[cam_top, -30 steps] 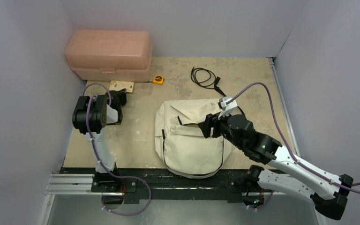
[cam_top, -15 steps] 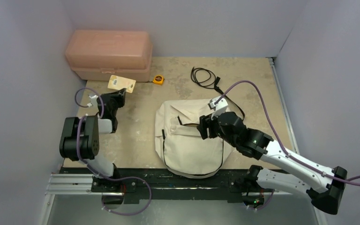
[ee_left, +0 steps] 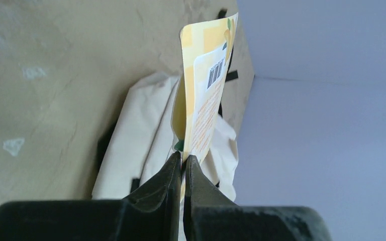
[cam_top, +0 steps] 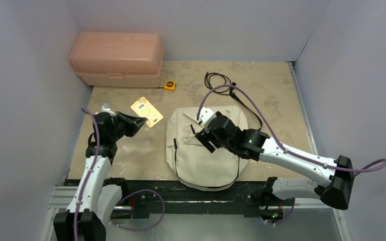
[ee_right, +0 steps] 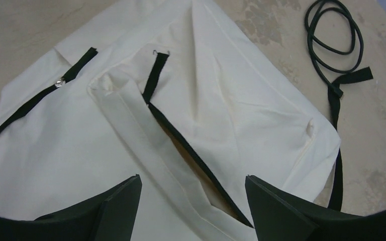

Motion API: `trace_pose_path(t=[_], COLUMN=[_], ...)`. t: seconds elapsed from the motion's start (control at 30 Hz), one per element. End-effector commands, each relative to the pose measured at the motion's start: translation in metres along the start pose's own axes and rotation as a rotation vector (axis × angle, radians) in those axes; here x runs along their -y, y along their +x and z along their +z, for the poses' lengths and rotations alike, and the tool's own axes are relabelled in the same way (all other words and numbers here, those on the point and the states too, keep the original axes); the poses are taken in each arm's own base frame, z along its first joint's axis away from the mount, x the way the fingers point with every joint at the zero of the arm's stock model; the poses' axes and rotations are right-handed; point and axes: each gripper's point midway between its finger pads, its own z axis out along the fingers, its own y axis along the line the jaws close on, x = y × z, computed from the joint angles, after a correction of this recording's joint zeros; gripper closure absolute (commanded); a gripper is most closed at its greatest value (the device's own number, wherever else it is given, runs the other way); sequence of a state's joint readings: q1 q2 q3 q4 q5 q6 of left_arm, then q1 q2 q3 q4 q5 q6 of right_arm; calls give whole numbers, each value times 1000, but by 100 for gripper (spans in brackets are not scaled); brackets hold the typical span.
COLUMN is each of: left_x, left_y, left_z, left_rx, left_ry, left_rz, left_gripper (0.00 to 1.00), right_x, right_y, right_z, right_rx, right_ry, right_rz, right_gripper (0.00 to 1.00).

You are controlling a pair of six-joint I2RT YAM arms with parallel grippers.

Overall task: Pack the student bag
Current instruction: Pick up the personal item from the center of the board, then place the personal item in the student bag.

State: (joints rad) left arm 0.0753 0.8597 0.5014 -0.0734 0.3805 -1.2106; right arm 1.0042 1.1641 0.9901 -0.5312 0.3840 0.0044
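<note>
The student bag (cam_top: 201,168) lies flat on the desk (cam_top: 130,150), near its front edge, between the two arms. One black zipper on its upper part is a little open. The right claw (cam_top: 204,138) hangs just above this part of the bag with its jaws wide apart and holds nothing. The left claw (ee_left: 183,163) is closed tightly on the edge of a yellow card (ee_left: 208,90) with a barcode and holds it up, left of the bag. A pink box (cam_top: 115,59), a yellow tape measure (cam_top: 169,85) and a black cable (cam_top: 220,83) lie at the far side.
</note>
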Motion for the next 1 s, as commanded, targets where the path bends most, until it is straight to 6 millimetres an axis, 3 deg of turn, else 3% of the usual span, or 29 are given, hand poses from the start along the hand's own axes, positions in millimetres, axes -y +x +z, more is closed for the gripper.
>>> trace_pose_path(t=[0.0, 0.13, 0.27, 0.4, 0.63, 0.73, 0.9, 0.97], left_x=[-15, -17, -20, -22, -8, 4, 46, 47], left_y=[74, 135, 167, 191, 258, 287, 310, 311], left_z=[-41, -63, -83, -94, -97, -85, -74, -77], left_rx=[-313, -474, -527, -586, -734, -799, -829, -822], left_ry=[-59, -30, -11, 8, 43, 63, 211, 187], left_rz=[73, 130, 158, 147, 200, 207, 153, 195], left_gripper=[100, 100, 100, 100, 100, 100, 100, 100], right_x=[-13, -4, 4, 3, 11, 8, -2, -6], right_y=[-8, -4, -9, -10, -12, -10, -4, -6], right_z=[-1, 15, 26, 35, 34, 29, 22, 18], right_rx=[26, -9, -21, 4, 0, -19, -44, -35], right_ry=[12, 120, 225, 241, 271, 245, 167, 136], right_rz=[-182, -181, -117, -80, 5, 21, 49, 71], right_gripper=[20, 21, 40, 42, 75, 97, 100, 100])
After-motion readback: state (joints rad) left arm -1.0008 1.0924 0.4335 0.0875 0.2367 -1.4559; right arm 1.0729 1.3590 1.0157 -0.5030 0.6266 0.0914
